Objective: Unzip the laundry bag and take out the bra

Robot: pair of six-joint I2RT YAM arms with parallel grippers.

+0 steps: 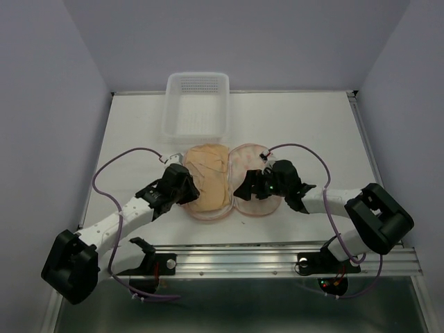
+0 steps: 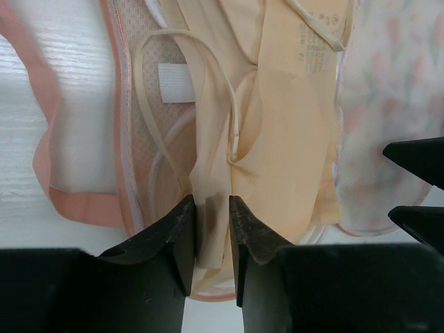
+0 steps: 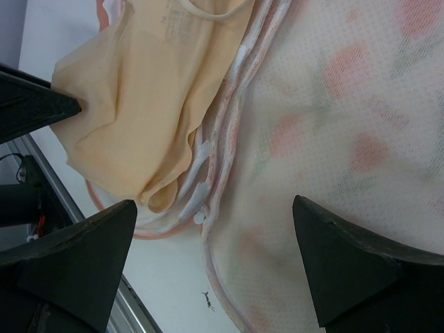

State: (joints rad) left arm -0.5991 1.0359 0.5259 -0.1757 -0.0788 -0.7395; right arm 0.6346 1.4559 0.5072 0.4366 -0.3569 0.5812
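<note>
The laundry bag (image 1: 248,158) lies unzipped and spread open at the table's middle; its printed cream flap is on the right. The peach bra (image 1: 208,177) lies in the bag's left half. My left gripper (image 1: 191,189) is at the bra's near left edge. In the left wrist view its jaws (image 2: 211,201) are pinched on a fold of the bra (image 2: 277,125), beside the bag's pink trim (image 2: 45,139). My right gripper (image 1: 244,189) is open over the printed flap (image 3: 333,125), near the zipper seam, holding nothing (image 3: 215,205). The bra (image 3: 139,90) lies to its left.
A white perforated basket (image 1: 198,104) stands at the back, just behind the bag. A metal rail (image 1: 277,253) runs along the near edge. Side walls border the white table (image 1: 319,139).
</note>
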